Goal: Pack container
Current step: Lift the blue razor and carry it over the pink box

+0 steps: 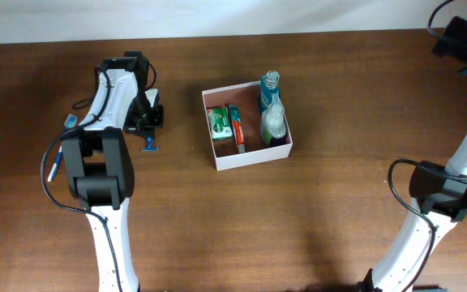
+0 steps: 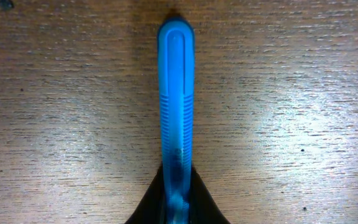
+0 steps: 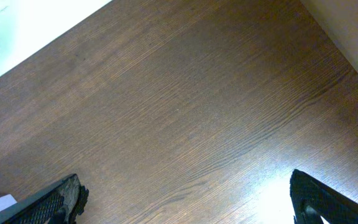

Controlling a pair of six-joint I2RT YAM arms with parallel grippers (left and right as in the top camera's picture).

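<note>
Packing is partway: four toiletries are in, and one more is in the tool's grip.

The container [image 1: 254, 158] sits mid-desk, a square, shallow, white-walled box with a pinkish-brown floor. It holds a green packet [image 1: 216, 122], a red toothpaste tube [image 1: 236, 128], a blue bottle [image 1: 270, 91] and a clear bottle [image 1: 273, 122]. Just left of it, the left tool [image 1: 149, 134] is clamped on a blue razor [image 2: 176, 93] low over the desk [image 1: 339, 203]. A blue-and-white stick-like item [image 1: 53, 166] lies farther left, unpacked. The right tool [image 3: 188, 199] gapes wide and empty, well apart.
</note>
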